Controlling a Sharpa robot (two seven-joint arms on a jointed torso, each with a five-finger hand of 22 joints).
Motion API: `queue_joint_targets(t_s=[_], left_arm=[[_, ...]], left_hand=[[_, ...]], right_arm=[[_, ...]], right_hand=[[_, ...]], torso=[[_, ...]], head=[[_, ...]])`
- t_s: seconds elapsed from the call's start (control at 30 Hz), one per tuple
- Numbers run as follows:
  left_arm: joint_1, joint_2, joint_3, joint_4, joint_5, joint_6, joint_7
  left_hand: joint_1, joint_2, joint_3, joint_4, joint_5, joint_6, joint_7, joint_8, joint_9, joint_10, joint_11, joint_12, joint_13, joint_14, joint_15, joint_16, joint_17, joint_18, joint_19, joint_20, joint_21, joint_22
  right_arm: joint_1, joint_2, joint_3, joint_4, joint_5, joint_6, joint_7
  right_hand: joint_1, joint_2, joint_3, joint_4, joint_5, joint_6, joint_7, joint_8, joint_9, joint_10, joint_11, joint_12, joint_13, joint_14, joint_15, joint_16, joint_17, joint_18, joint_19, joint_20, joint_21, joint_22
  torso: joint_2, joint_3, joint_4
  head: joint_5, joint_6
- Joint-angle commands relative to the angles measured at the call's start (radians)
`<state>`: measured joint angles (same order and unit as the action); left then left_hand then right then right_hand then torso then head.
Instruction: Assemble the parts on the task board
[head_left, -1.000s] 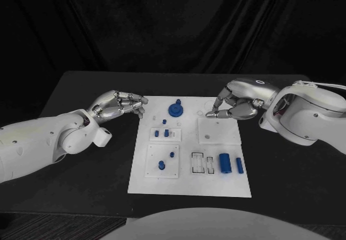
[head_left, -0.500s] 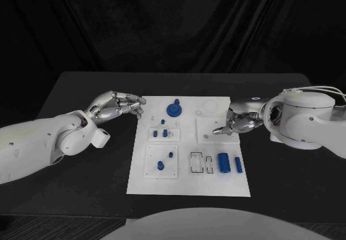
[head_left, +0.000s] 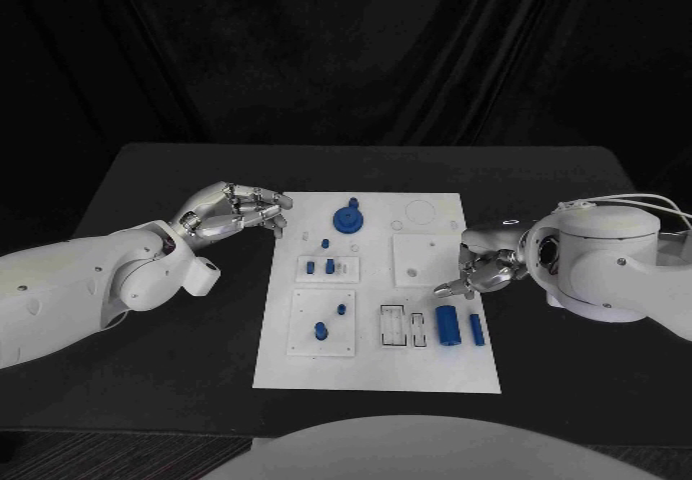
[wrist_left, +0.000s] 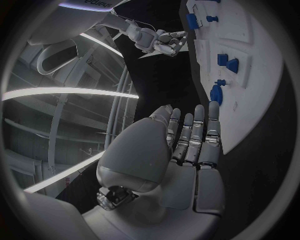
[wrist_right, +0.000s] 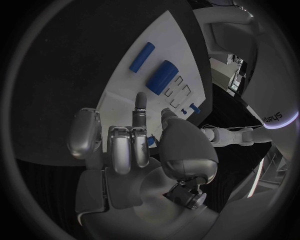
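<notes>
Black cloth hangs behind a black table (head_left: 173, 180), and the white board (head_left: 378, 370) lies at its middle.

At the board's right edge the right hand (head_left: 483, 270) holds nothing; most of its fingers are curled in, while one finger (wrist_right: 141, 102) and the thumb point out over the board's surface. Just nearer the robot lie two loose blue cylinders, a thick one (head_left: 449, 325) and a thin one (head_left: 477, 329), side by side and apart. Left of them are two narrow rectangular slots (head_left: 404, 326), outlined dark.

The left hand (head_left: 231, 210) hovers over the table just off the board's far left corner. Its fingers (wrist_left: 195, 131) lie half bent and close together, gripping nothing.

Nearest that hand, a blue round part with a knob (head_left: 348, 216) stands at the board's far middle, with a small blue peg (head_left: 327, 242) just in front. Nearer the robot, a raised square plate (head_left: 329, 267) carries two short blue pieces. A larger plate (head_left: 325, 322) below it carries two small blue pieces set on a diagonal. On the right, another square plate (head_left: 433, 258) shows only two small holes, and a faint ring outline (head_left: 421, 212) marks the far right corner.
</notes>
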<state>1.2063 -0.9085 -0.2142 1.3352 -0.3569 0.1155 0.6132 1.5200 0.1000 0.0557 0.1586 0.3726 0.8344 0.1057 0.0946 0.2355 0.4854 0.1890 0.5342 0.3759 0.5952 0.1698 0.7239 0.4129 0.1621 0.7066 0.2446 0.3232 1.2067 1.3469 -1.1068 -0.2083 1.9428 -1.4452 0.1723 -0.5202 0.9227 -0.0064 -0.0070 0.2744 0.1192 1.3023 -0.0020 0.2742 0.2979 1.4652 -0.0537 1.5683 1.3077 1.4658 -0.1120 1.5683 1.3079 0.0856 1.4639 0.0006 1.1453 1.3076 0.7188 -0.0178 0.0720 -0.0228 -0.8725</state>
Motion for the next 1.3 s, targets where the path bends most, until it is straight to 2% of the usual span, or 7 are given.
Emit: queue_joint_targets(t_s=[0.03, 0.3, 0.53, 0.57, 0.9, 1.03, 1.3], left_arm=[[-0.001, 0.002, 0.001, 0.002, 0.008, 0.01, 0.015], [-0.002, 0.004, 0.001, -0.001, 0.008, 0.013, 0.013], [-0.002, 0.005, 0.001, -0.001, 0.008, 0.016, 0.009], [-0.002, 0.005, 0.001, -0.001, 0.008, 0.016, 0.009], [-0.004, 0.004, 0.001, 0.008, 0.008, 0.02, 0.0], [-0.004, 0.004, 0.001, 0.007, 0.008, 0.022, -0.002], [-0.005, 0.004, 0.001, 0.006, 0.008, 0.024, -0.005]], left_hand=[[0.001, 0.01, 0.005, -0.001, 0.004, -0.004, 0.005, 0.004, -0.001, -0.004, 0.004, 0.005, -0.001, -0.004, 0.001, -0.002, -0.001, -0.016, -0.008, -0.002, -0.006, 0.001], [0.001, 0.01, 0.005, -0.001, 0.004, -0.004, 0.005, 0.004, -0.001, -0.004, 0.004, 0.005, -0.001, -0.004, 0.001, -0.002, -0.001, -0.016, -0.008, -0.002, -0.006, 0.001], [0.001, 0.011, 0.006, -0.002, 0.005, -0.004, 0.006, 0.004, -0.001, -0.004, 0.005, 0.005, -0.002, -0.004, 0.001, -0.002, -0.002, -0.016, -0.008, -0.003, -0.006, 0.002], [0.001, 0.011, 0.006, -0.002, 0.005, -0.004, 0.006, 0.004, -0.001, -0.004, 0.005, 0.005, -0.002, -0.004, 0.001, -0.002, -0.002, -0.016, -0.008, -0.003, -0.006, 0.002], [0.002, 0.012, 0.009, -0.004, 0.007, -0.005, 0.006, 0.005, -0.001, -0.005, 0.006, 0.006, -0.003, -0.005, 0.001, -0.002, -0.002, -0.016, -0.009, -0.003, -0.006, 0.003], [0.002, 0.012, 0.009, -0.004, 0.007, -0.005, 0.006, 0.005, -0.001, -0.005, 0.006, 0.006, -0.003, -0.005, 0.001, -0.002, -0.002, -0.016, -0.009, -0.003, -0.006, 0.003], [0.001, 0.013, 0.01, -0.004, 0.008, -0.006, 0.007, 0.004, -0.001, -0.005, 0.007, 0.006, -0.004, -0.005, 0.001, -0.002, -0.003, -0.017, -0.009, -0.003, -0.006, 0.004]], right_arm=[[-0.008, -0.001, 0.0, 0.008, -0.024, 0.007, -0.029], [-0.019, 0.0, 0.0, 0.014, -0.026, -0.004, -0.028], [-0.038, 0.002, 0.0, 0.017, -0.026, -0.016, -0.027], [-0.04, 0.002, 0.0, 0.017, -0.026, -0.018, -0.027], [-0.067, 0.008, 0.0, 0.012, -0.026, -0.018, -0.027], [-0.081, 0.013, 0.0, 0.01, -0.026, -0.033, -0.018], [-0.093, 0.026, 0.0, 0.005, -0.026, -0.049, -0.002]], right_hand=[[0.009, -0.002, -0.006, 0.0, 0.0, 0.007, 0.0, 0.004, 0.003, 0.106, -0.009, 0.002, 0.263, 0.105, -0.009, 0.003, 0.263, -0.006, 0.015, -0.008, 0.003, 0.16], [0.0, -0.003, -0.019, 0.01, -0.034, 0.006, -0.003, 0.012, 0.02, 0.106, -0.013, 0.002, 0.263, 0.105, -0.012, 0.003, 0.263, -0.007, 0.012, -0.012, 0.011, 0.161], [-0.014, -0.002, -0.03, 0.014, -0.06, -0.001, -0.003, 0.014, 0.03, 0.106, -0.014, 0.002, 0.263, 0.105, -0.012, 0.003, 0.263, -0.006, 0.01, -0.012, 0.012, 0.16], [-0.018, -0.003, -0.033, 0.015, -0.063, -0.002, -0.004, 0.014, 0.032, 0.106, -0.016, 0.002, 0.263, 0.1, -0.012, -0.009, 0.24, 0.008, -0.008, -0.012, -0.059, 0.141], [-0.023, -0.006, -0.037, 0.014, -0.066, -0.005, -0.004, 0.014, 0.035, 0.106, -0.017, 0.002, 0.263, 0.098, -0.012, -0.015, 0.23, 0.01, -0.013, -0.012, -0.074, 0.137], [-0.02, -0.007, -0.038, 0.012, -0.066, -0.011, -0.003, 0.011, 0.037, 0.106, -0.017, 0.002, 0.263, 0.097, -0.012, -0.018, 0.224, 0.011, -0.015, -0.012, -0.079, 0.135], [0.05, -0.021, -0.032, -0.018, -0.06, -0.038, 0.002, 0.001, 0.05, 0.106, -0.014, 0.002, 0.263, 0.094, -0.011, -0.026, 0.208, 0.015, -0.022, -0.011, -0.105, 0.128]], torso=[[-0.001, 0.0003, -0.0009], [-0.001, 0.0005, 0.0], [0.0, 0.0003, -0.0001], [0.0, 0.0004, -0.0001], [0.0, 0.0004, -0.0004], [0.0, 0.0005, 0.0], [0.0, 0.0003, 0.0]], head=[[0.001, 0.0], [-0.005, 0.0], [-0.003, 0.0], [-0.002, 0.0], [0.0, 0.0], [0.0, 0.0], [-0.001, 0.0]])
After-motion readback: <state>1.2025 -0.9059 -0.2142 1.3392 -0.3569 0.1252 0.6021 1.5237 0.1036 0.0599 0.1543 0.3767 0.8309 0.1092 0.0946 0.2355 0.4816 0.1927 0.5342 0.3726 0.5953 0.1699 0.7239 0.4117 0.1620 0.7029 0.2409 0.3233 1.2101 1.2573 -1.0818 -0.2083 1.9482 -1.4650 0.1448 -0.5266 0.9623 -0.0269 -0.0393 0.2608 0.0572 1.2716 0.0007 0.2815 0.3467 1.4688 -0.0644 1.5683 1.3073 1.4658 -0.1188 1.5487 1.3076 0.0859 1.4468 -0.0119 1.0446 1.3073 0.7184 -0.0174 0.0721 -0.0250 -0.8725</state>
